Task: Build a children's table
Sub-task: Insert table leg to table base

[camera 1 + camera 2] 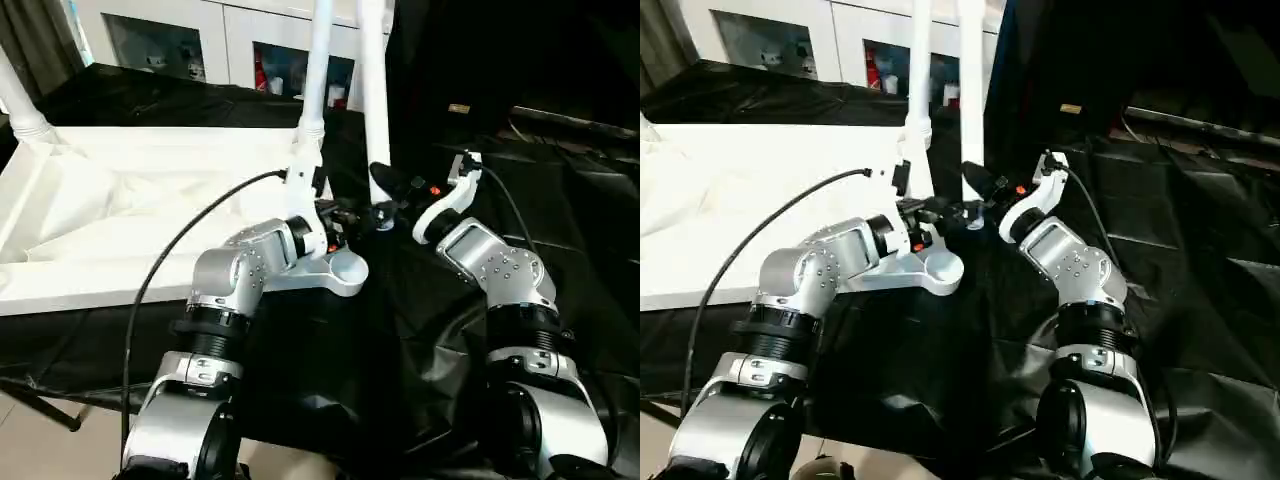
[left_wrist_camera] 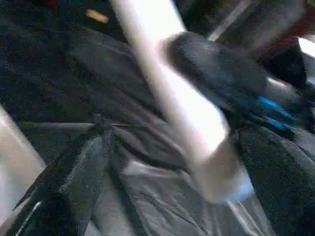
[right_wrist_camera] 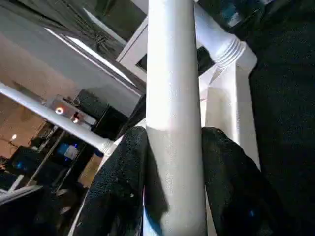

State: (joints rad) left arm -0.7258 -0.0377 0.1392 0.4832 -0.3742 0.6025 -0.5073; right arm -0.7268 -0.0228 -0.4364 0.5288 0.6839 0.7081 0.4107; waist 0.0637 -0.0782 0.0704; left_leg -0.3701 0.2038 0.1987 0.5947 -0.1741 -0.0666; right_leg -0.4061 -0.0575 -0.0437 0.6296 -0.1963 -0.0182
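The white tabletop (image 1: 100, 200) lies underside up on the black-draped work table. One white leg (image 1: 312, 80) stands in a corner socket at the tabletop's far right, and another leg (image 1: 20, 100) rises at the far left. My right gripper (image 1: 385, 195) is shut on a third leg (image 1: 373, 90) near its lower end and holds it upright, just right of the tabletop. In the right wrist view both fingers (image 3: 118, 167) press on this leg (image 3: 172, 73). My left gripper (image 1: 345, 213) is open beside the leg's lower end (image 2: 216, 167), above the round near-right socket (image 1: 345, 270).
Black cloth (image 1: 560, 170) covers the work table to the right and in front. White cabinets with glass doors (image 1: 180, 40) stand behind. A black cable (image 1: 180, 240) arcs over my left forearm. A dark stand leg (image 1: 40, 400) crosses the floor at the lower left.
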